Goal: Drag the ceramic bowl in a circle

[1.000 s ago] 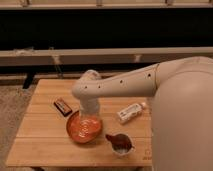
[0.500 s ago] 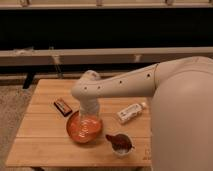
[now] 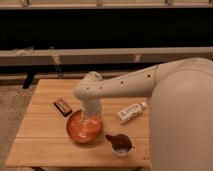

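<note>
The ceramic bowl [image 3: 82, 128] is a wide, shallow, glossy orange-red dish on the wooden table [image 3: 42, 142], near its front middle. My white arm reaches in from the right and bends down over the bowl. The gripper [image 3: 91, 120] points down into the bowl at its right inner side, with the wrist hiding part of the rim there.
A small pale cup with dark reddish contents [image 3: 120, 143] stands just right of the bowl near the table's front edge. A white bottle [image 3: 130, 111] lies on its side at the right. A dark snack bar [image 3: 62, 106] lies left of the bowl.
The gripper has shifted very slightly; the bowl and the other objects have not moved.
</note>
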You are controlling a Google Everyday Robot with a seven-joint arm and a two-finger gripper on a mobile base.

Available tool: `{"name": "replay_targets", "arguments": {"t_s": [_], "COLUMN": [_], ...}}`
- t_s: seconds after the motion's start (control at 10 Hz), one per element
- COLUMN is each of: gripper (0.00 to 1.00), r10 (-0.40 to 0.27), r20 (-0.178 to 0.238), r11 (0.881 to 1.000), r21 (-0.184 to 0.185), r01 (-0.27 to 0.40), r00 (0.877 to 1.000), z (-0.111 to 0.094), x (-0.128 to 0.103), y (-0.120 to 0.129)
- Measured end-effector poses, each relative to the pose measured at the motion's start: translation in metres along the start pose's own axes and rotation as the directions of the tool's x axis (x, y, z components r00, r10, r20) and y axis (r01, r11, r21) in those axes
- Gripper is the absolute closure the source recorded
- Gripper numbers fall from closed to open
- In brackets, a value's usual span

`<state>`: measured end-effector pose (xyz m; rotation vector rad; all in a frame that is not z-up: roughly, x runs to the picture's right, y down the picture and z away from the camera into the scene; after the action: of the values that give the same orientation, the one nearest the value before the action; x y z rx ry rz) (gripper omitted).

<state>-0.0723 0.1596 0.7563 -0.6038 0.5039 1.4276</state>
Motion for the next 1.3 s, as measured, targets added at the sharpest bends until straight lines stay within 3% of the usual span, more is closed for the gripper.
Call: {"name": "replay_targets", "arguments": {"t_s": [1.3], "gripper": [0.35], "r10": [0.074], "r20": [-0.098], "r11": [0.997], "r21": [0.008], "r01": [-0.073], "r00": [0.992], "z": [0.063], "x": [0.018], "y": [-0.036]}}
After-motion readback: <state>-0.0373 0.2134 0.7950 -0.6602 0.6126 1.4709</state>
